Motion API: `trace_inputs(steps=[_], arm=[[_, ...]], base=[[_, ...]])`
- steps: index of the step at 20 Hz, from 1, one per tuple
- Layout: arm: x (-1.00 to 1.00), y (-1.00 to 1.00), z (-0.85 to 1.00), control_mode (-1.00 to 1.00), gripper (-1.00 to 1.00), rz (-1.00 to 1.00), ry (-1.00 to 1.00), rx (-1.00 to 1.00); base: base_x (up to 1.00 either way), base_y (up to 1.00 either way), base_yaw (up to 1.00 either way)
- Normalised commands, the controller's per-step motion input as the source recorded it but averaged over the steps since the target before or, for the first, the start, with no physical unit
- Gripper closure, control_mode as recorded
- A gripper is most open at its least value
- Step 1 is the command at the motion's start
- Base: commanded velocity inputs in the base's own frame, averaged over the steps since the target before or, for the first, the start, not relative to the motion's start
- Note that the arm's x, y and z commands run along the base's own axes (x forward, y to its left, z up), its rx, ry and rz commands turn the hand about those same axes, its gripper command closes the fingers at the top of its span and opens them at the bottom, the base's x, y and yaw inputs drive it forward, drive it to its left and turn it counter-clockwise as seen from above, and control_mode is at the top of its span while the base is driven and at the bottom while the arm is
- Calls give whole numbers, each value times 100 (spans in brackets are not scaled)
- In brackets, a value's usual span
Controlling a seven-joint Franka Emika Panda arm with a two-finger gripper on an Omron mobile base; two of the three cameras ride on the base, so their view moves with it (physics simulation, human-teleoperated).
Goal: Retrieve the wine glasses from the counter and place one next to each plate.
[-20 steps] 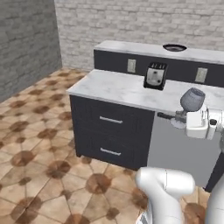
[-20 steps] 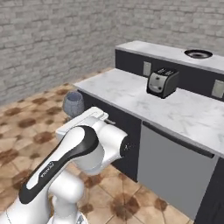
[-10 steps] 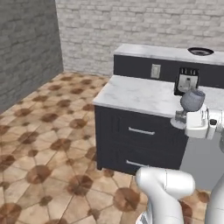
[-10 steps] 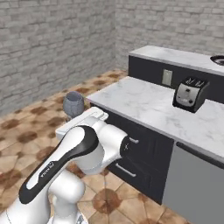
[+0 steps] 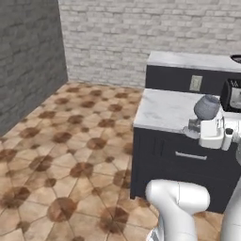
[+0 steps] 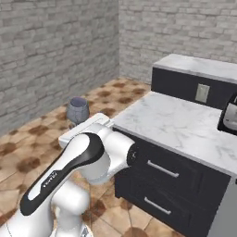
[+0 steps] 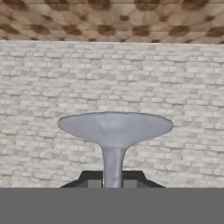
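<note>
Holding one wine glass [image 7: 114,131] by its thin stem, my gripper [image 7: 113,180] is clamped tight on it; the glass's bowl [image 6: 77,109] sits at ten o'clock in the right base view, out over the tiled floor, off the marble counter [image 6: 185,127] at three o'clock.

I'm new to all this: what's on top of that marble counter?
On the counter I see a dark toaster at the far right, cut by the frame edge. In the left base view the gripper and its wine glass cover part of the top.
</note>
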Motion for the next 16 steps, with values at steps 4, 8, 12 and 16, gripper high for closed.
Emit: trace_inputs(steps=[4, 8, 12, 16], arm=[[0, 0, 0, 100, 100, 0, 0, 0], [0, 0, 0, 100, 100, 0, 0, 0], [0, 0, 0, 100, 100, 0, 0, 0], [0, 0, 0, 100, 100, 0, 0, 0]], base=[[100, 100, -22], [100, 100, -24], [100, 100, -29], [100, 99, -43]])
